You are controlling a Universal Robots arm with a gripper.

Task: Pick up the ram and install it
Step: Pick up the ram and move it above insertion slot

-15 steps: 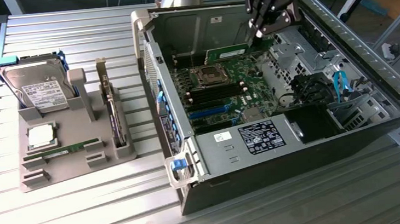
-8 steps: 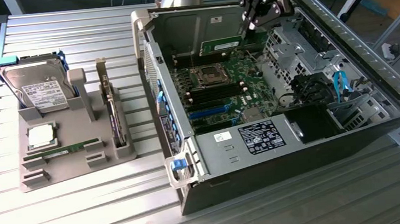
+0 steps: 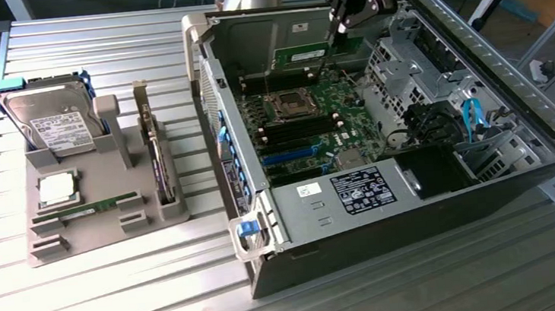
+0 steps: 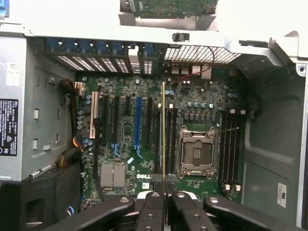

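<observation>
- An open desktop computer case (image 3: pixel 302 199) lies on its side on a slatted metal worktop (image 3: pixel 119 308). Its motherboard (image 3: pixel 341 130) faces up.
- The arm's tool (image 3: pixel 339 31) hangs over the 12 o'clock end of the case in the exterior view.
- The tool is closed almost all the way, pinching the ram (image 3: pixel 304 55), a thin green stick with a pale label.
- The ram reaches from the fingertips toward 9 o'clock and sits high, about level with the case's upper rim.
- From the wrist camera, the ram (image 4: pixel 163 134) is seen edge-on as a thin yellowish line gripped between the tool's (image 4: pixel 165 192) black fingers.
- In that view it lines up with the long dark memory slots (image 4: pixel 172 139) just beside the open processor socket (image 4: pixel 196 153).
- The pickup looks done, since the stick is off the worktop and carried over the board.
- Installation looks unfinished. The stick hangs above the slots (image 3: pixel 291 133) and is not pressed into one, though I cannot tell how large the gap is.
- At 9 o'clock from the case stands a grey parts holder (image 3: pixel 92 234).
- The holder carries a hard drive (image 3: pixel 55 127), a square silver chip (image 3: pixel 58 188), a dark expansion card (image 3: pixel 162 166) and another green stick (image 3: pixel 89 210) standing on its long edge.
</observation>
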